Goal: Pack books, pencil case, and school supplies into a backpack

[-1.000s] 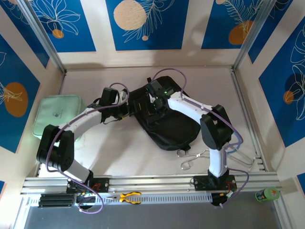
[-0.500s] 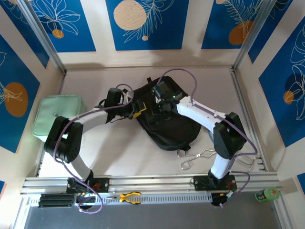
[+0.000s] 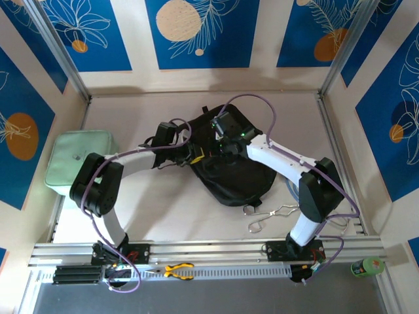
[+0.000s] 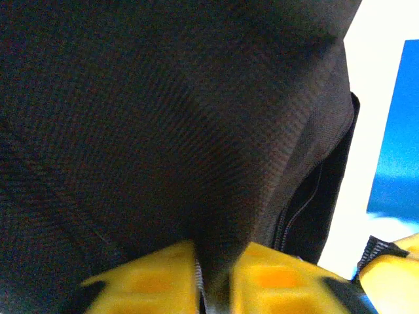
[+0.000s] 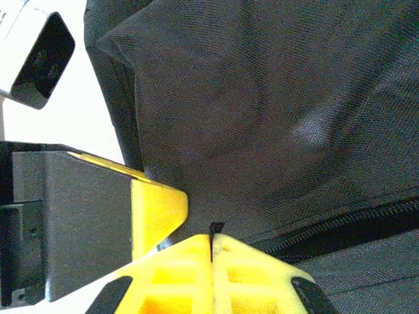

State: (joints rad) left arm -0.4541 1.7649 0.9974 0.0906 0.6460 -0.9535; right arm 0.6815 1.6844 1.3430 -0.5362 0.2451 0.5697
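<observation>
The black backpack (image 3: 239,171) lies flat mid-table. My left gripper (image 3: 198,156) is at its left edge, and in the left wrist view the yellow fingers (image 4: 154,278) are shut on a raised fold of the backpack fabric (image 4: 196,131), pinched at the left gripper (image 4: 219,255). My right gripper (image 3: 224,145) sits just beside it on the bag's upper left. In the right wrist view the right gripper (image 5: 211,237) is shut with a thin black tab of the backpack (image 5: 275,98) between its tips, next to a zip (image 5: 340,226). The books are out of view.
A mint-green pouch (image 3: 78,157) lies at the far left by the wall. A metal scissor-like tool (image 3: 268,214) lies in front of the backpack. Yellow-handled pliers (image 3: 178,269) rest on the front rail and a green bottle (image 3: 365,265) stands at the right corner.
My left gripper has moved right to the backpack's edge and closed on a fold of its fabric. The right arm has swung its elbow rightward, its gripper staying shut on the bag.
</observation>
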